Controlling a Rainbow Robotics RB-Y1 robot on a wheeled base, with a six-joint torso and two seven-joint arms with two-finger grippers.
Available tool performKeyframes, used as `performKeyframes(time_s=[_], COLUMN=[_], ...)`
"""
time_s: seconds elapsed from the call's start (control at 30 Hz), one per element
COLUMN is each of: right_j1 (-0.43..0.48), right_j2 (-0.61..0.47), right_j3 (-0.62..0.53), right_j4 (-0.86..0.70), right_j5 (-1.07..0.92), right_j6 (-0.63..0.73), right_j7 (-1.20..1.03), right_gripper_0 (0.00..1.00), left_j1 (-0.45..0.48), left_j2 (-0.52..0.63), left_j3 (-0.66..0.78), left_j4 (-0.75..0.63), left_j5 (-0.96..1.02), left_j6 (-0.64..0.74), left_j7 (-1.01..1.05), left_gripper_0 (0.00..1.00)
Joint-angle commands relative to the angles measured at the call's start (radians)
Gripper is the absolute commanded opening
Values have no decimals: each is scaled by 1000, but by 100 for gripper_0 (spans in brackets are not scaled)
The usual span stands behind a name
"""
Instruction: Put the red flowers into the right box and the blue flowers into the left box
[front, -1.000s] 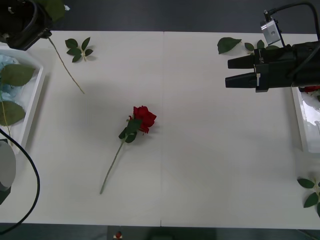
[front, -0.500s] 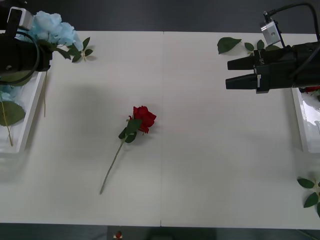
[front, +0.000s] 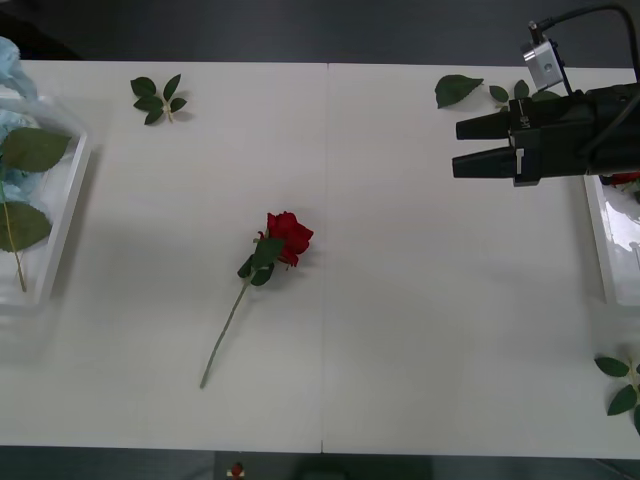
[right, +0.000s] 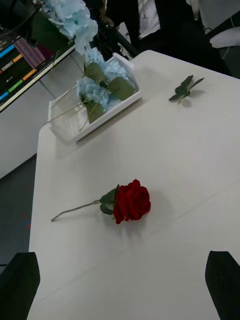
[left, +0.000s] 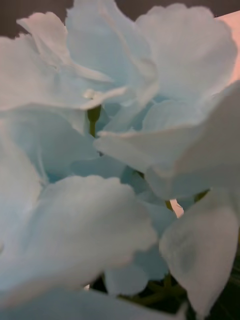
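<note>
A red rose (front: 288, 236) lies on the table (front: 420, 330), well left of the open right gripper (front: 455, 147); pale blue petals (left: 120, 150), probably hydrangea, crowd the left wrist camera.

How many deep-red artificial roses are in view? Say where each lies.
1 for certain: the deep-red rose on a long green stem lies mid-table. A red sliver shows at the white plastic tray on the right, beside the open right gripper; more may be hidden.
</note>
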Motion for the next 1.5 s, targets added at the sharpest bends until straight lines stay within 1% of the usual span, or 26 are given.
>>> performKeyframes(time_s=[0.03, 0.1, 0.17, 0.23, 0.3, 0.43, 0.63, 0.83, 1.0, 1.13, 1.2, 1.27, 1.33, 1.5], right_j1=[-16, -16, -16, -16, -16, -16, -17, -17, -17, -16, -14, -14, -16, -16], right_j2=[-40, -40, -40, -38, -40, -38, -35, -35, -35, -35, -38, -45, -48, -45], right_j3=[-10, -10, -10, -10, -10, -10, 12, 24, 25, 24, 24, 24, 24, 27], right_j4=[-3, -3, -3, -3, -4, -3, 14, -7, -16, -22, -22, -21, -19, -19], right_j5=[-14, -14, -14, -14, -16, -14, -39, -36, 0, 1, 1, 6, 6, 6], right_j6=[6, 8, 13, 17, 20, 25, 46, 48, 52, 74, 82, 91, 97, 114], right_j7=[-12, -12, -12, -12, -12, -12, -12, -12, -12, -12, -12, -12, -12, -12], right_gripper_0=[97, 96, 96, 97, 96, 97, 96, 97, 97, 96, 96, 96, 97, 96], left_j1=[55, 103, 175, 233, 284, 371, 382, 382, 382, 382, 382, 382, 382, 380], left_j2=[135, 173, 207, 221, 224, 224, 222, 221, 221, 196, 186, 184, 184, 184], left_j3=[24, 33, 44, 50, 62, 44, -57, -149, -192, -194, -194, -194, -194, -174], left_j4=[-38, -38, -35, -24, 0, 99, 244, 310, 326, 327, 326, 326, 326, 326], left_j5=[-9, -18, -27, -30, -32, -33, -18, 5, 11, 21, 25, 34, 45, 113], left_j6=[-22, -56, -111, -153, -199, -337, -492, -588, -615, -615, -615, -613, -604, -546], left_j7=[118, 134, 135, 138, 135, 118, 100, 105, 120, 128, 131, 134, 135, 138], left_gripper_0=[0, 0, 0, 0, 0, 0, 0, 0, 0, 1, 9, 24, 33, 47])
